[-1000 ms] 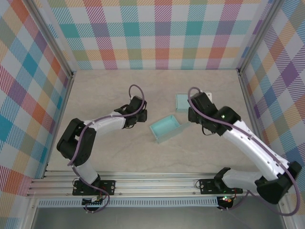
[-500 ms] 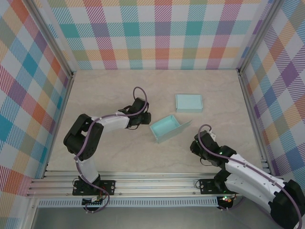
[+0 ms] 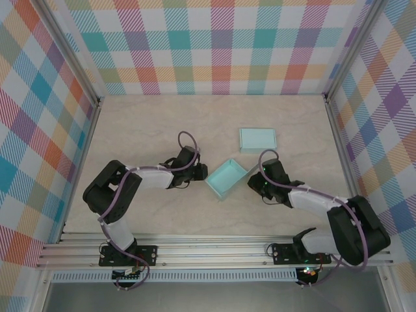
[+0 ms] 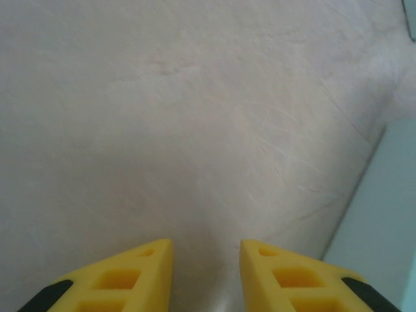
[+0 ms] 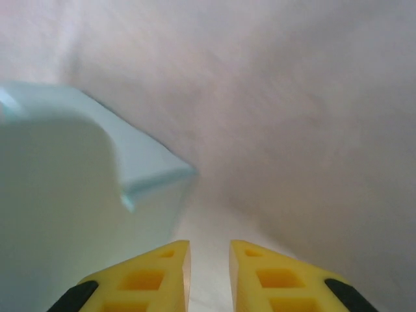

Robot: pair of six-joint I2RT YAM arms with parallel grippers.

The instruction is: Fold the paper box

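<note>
Reaching low over the pale marbled counter [image 3: 143,130], I have my left hand [image 3: 200,173] at 9 o'clock of the pale teal open paper box [image 3: 225,178] and my right hand [image 3: 255,182] at its 3 o'clock, so the box sits between them near the middle of the counter. Its mouth faces up and its teal floor lies in plain sight from above. From overhead each hand is just beside a box wall; I cannot tell whether either touches it.

At the left wrist my yellow fingers [image 4: 136,273] stand apart with bare counter between them, and a box wall runs along at 3 o'clock. At the right wrist the fingers [image 5: 149,273] are a narrow gap apart, gripping nothing, with a corner of the box and a cut flap edge at 10 o'clock.

A closed pale teal paper box [image 3: 257,140] lies at 1 o'clock from the open box, apart from it; whether it holds anything I cannot tell.

Count: two teal paper boxes, two hands. Plaid walls [image 3: 221,45] close in the counter.
</note>
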